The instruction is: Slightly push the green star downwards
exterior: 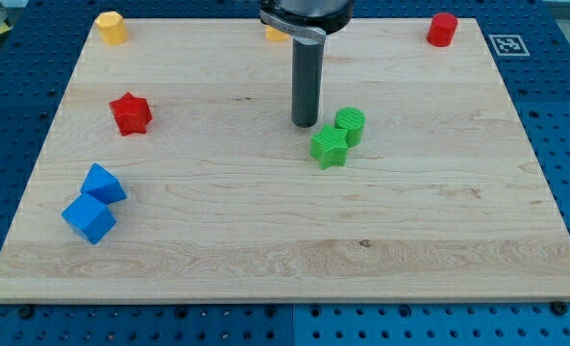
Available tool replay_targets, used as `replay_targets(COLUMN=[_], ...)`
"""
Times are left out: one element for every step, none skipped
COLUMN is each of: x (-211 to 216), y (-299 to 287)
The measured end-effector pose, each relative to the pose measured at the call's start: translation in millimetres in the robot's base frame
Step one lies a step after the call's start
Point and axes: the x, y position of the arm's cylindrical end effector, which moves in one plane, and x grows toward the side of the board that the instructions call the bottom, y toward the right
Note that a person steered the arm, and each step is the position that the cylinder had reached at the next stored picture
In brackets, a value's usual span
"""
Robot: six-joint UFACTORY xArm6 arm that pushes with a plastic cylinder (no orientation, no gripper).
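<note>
**Camera view: tip just above-left of green star, no contact visible**

Camera view shows wooden board [265,240] on blue perforated table [554,96]. Dark rod comes down from the view's top centre, upright. My tip [306,125] sits on the board just up and to the view's left of the green star [329,147]. Small gap between tip and star, near but apparently not touching; hard to be sure at this angle. No hand or jaws on this arm, only the plain rod, so nothing is grasped.

Green star lies slightly right of board centre. Green cylinder [351,125] is just beside it, up and to the view's right, touching or nearly touching the star; cannot tell which. Tip is level with the cylinder, to its left.

Other blocks, all well apart from tip:
- Red star [130,113], left side of board, upper half.
- Two blue blocks at lower left: upper one [103,184], cube-like one [89,218] below it, touching each other.
- Yellow block [111,28], top left corner, roughly hexagonal.
- Second yellow block [275,35], top edge, mostly hidden behind the rod mount, shape unclear.
- Red cylinder [442,29], top right corner.

Black-and-white marker tag [505,43] on the table, off the board's top right corner.
</note>
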Motion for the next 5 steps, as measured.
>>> replay_targets(x=[7, 29, 30, 30, 31], y=[0, 0, 0, 0, 0])
